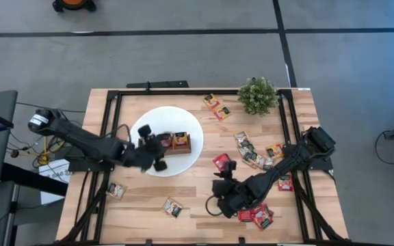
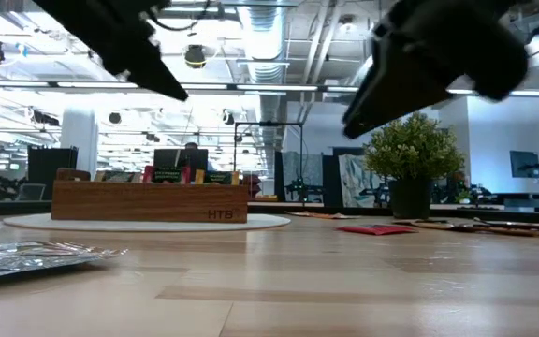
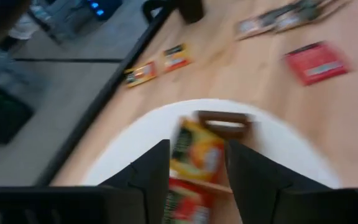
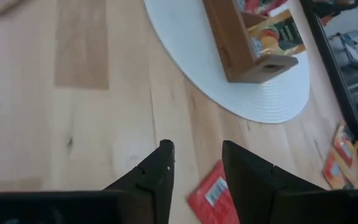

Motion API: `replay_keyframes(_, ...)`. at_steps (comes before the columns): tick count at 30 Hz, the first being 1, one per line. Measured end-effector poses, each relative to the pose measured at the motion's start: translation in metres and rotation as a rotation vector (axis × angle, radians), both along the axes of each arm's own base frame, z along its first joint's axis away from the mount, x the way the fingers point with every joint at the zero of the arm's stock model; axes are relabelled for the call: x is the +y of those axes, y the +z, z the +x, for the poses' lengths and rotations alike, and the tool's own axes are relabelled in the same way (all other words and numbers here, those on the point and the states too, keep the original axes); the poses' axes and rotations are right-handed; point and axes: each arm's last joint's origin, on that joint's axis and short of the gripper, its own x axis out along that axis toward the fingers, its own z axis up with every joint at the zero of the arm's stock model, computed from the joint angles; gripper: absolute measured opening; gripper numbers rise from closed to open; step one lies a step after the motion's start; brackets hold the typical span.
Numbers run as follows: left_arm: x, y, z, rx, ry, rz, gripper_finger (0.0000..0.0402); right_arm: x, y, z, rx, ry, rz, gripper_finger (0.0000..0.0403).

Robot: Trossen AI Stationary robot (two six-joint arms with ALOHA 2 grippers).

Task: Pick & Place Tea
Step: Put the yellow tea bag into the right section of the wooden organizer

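The left hand (image 1: 157,152) hovers over the brown wooden three-compartment tray (image 1: 180,144) on the white round disc (image 1: 183,119), fingers parted and empty; an orange-yellow square sachet (image 3: 194,151) shows just beyond them, apparently standing in the tray. That reads as a drop being finished. The right hand (image 1: 226,188) hangs above the wooden bench (image 1: 142,205), fingers apart, holding nothing, with a red flat sachet (image 4: 215,194) just under them. Next it should lower and pinch that sachet.
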Motion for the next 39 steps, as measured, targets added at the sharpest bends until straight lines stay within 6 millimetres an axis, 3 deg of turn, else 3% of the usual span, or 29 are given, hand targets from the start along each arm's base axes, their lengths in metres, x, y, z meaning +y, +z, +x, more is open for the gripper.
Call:
replay_keyframes(7, -0.054, -0.01, -0.005, -0.154, -0.052, -0.084, 0.01, 0.013, 0.031, -0.038, 0.052, 0.08, 0.005, 0.0104)
replay_keyframes(11, -0.077, -0.024, 0.002, -0.189, -0.087, -0.08, 0.0057, 0.01, 0.052, -0.058, 0.081, 0.112, 0.028, 0.0089)
replay_keyframes(17, -0.093, -0.049, 0.016, -0.217, -0.081, -0.07, 0.0004, -0.001, 0.057, -0.059, 0.131, 0.102, 0.121, 0.0061)
replay_keyframes(25, -0.096, -0.062, 0.022, -0.196, -0.082, -0.059, 0.0, -0.069, 0.022, -0.048, 0.323, 0.057, 0.26, 0.0061)
replay_keyframes(33, -0.1, -0.063, 0.018, -0.189, -0.088, -0.032, 0.0, -0.149, 0.032, -0.065, 0.369, -0.154, 0.348, 0.0108)
replay_keyframes(39, -0.11, -0.062, 0.009, -0.21, -0.085, 0.023, 0.0, -0.189, 0.029, -0.077, 0.293, -0.256, 0.409, 0.0156)
